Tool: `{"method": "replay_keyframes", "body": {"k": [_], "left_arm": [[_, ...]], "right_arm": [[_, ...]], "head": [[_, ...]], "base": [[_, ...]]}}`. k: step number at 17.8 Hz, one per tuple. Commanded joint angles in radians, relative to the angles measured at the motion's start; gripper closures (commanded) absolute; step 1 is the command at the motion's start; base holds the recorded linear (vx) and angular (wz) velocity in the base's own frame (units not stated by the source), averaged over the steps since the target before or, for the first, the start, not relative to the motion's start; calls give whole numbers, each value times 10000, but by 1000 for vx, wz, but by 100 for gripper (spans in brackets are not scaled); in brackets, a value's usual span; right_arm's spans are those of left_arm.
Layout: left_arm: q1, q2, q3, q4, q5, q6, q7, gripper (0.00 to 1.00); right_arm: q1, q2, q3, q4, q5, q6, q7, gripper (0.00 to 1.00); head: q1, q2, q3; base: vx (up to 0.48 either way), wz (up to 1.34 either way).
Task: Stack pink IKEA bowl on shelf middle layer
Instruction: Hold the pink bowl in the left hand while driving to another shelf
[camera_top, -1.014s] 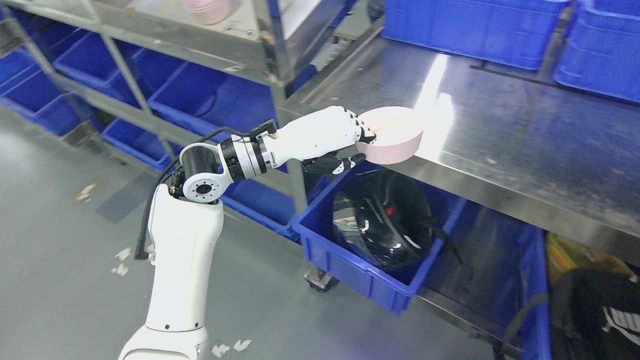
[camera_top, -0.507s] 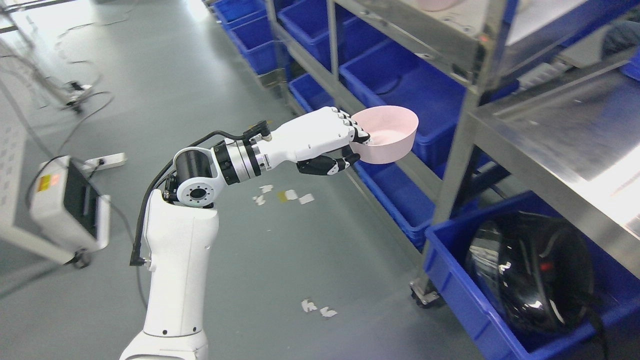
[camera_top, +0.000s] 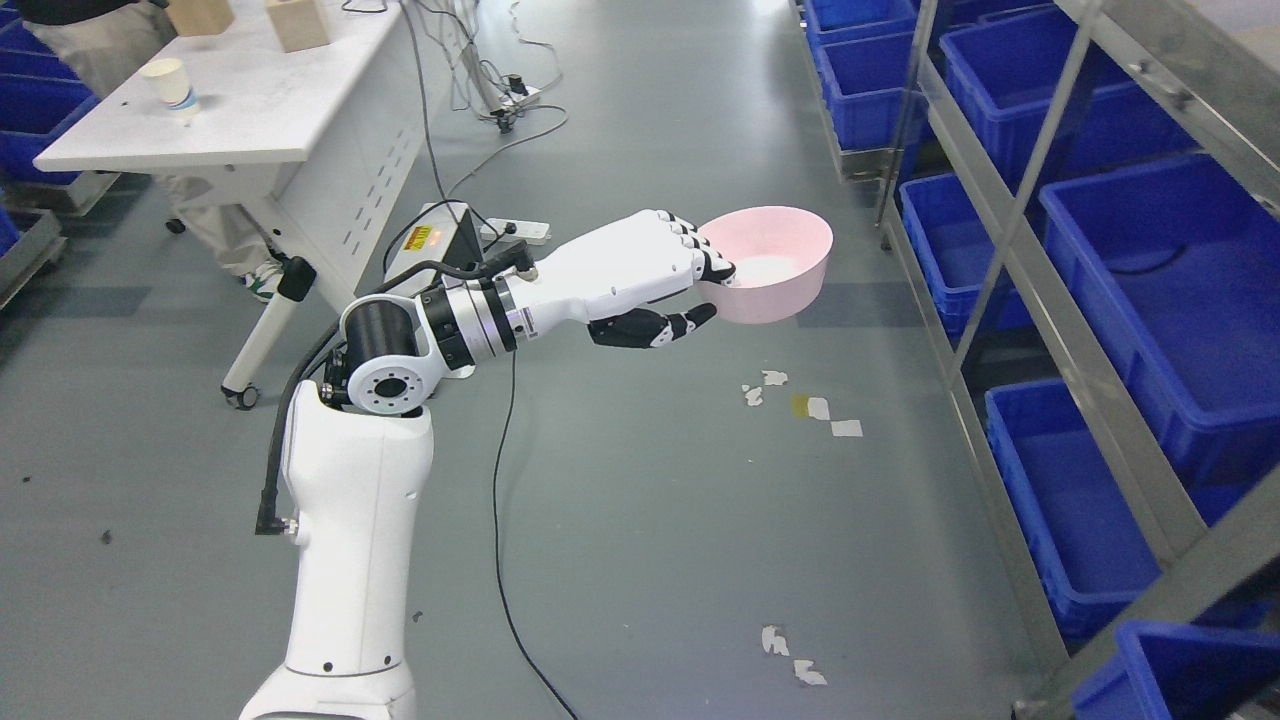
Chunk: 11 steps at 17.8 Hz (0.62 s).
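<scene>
The left hand (camera_top: 655, 275) is gripping the pink bowl (camera_top: 768, 264) by its near rim, holding it upright over the grey floor (camera_top: 640, 520). Blue bins (camera_top: 1160, 270) are sitting in the metal rack (camera_top: 1030, 270) at right; a white table (camera_top: 270, 110) is standing far left.

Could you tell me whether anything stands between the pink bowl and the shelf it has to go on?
Nothing visible does. The left hand holds the bowl over bare floor, and the gap across to the shelf on the right is open. The shelf's middle layer cannot be made out in this view.
</scene>
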Motion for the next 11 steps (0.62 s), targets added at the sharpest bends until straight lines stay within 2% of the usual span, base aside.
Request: {"method": "replay_keyframes", "body": {"k": [1, 11], "left_arm": [[16, 175, 124, -73, 0, 0, 17, 99], [139, 175, 124, -58, 0, 0, 48, 99]], "right_arm": [[231, -175, 0, -174, 0, 4, 4, 0], [231, -175, 0, -174, 0, 4, 4, 0]], "head": [[0, 0, 0], [0, 0, 0]], "base": [[136, 443], [191, 192]]}}
